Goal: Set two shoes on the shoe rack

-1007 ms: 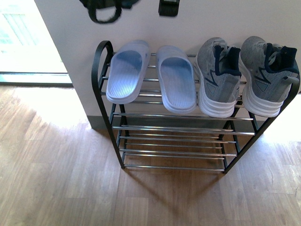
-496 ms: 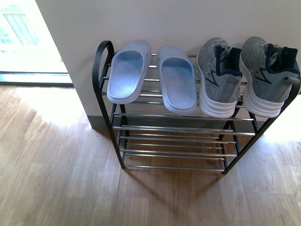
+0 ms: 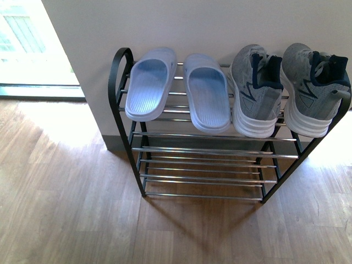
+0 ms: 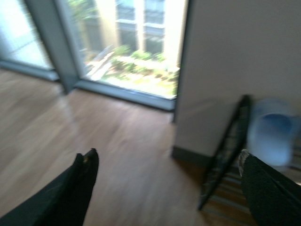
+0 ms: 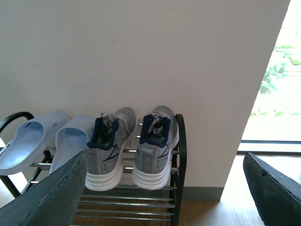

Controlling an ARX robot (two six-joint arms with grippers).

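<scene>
Both grey sneakers on top tier of the shoe rack (image 3: 132,148), right half, side by side, heels toward cam, toes at the wall. Left sneaker (image 3: 254,91) sits just beside the right sneaker (image 3: 311,88); the latter's up against the rack's right frame. Pair of light blue slippers (image 3: 176,88) takes the left half of same tier. Lower tiers: bare chrome rods only. Rack stands on wood floor (image 3: 66,209) against white wall.

Right wrist cam: right hand (image 5: 164,188) wide open, fingers (image 5: 61,193) far apart at frame edges, holding nothing, well back from the rack; sneakers visible between them.

Left wrist cam (blurry): left hand (image 4: 169,188) also wide open, nothing in it, off the rack's left end, window (image 4: 131,42) beyond.
</scene>
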